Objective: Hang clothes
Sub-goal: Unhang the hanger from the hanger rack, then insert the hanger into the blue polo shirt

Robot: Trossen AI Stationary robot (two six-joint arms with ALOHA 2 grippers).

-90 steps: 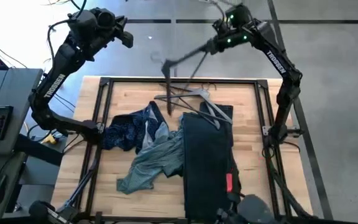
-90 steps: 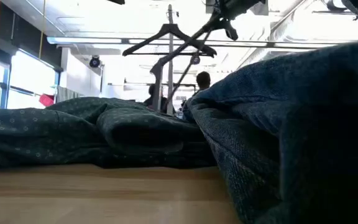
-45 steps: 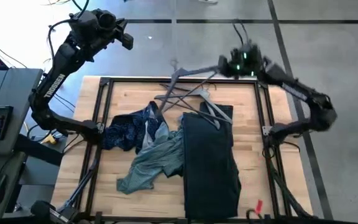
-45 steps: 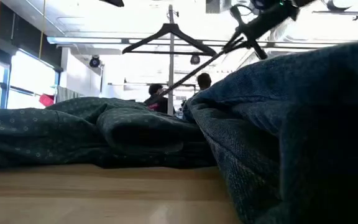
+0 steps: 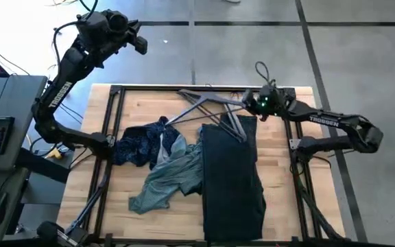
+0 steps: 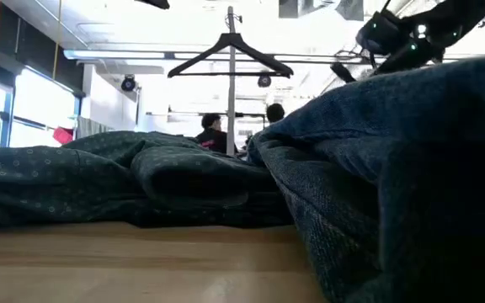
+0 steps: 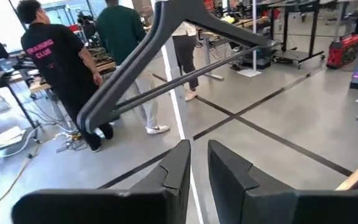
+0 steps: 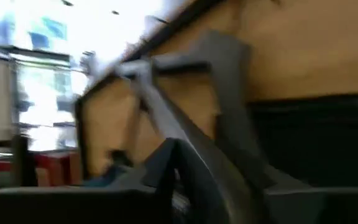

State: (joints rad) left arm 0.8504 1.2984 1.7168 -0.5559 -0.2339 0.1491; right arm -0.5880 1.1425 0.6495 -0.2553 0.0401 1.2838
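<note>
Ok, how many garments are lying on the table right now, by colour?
Black: 1, the trouser-like piece
Navy, finely dotted: 1, a shirt
Teal grey-green: 1, a shirt
Total: 3 garments

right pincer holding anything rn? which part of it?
Yes: the right pincer is shut on a grey hanger, gripping one end of it near the table's far edge. The left pincer is raised, holding nothing.

Beyond your table you have a grey concrete floor [image 7: 272, 118] crossed by dark lines, bright windows [image 6: 23, 105] at left, and three people [image 7: 64, 74] standing among benches.
</note>
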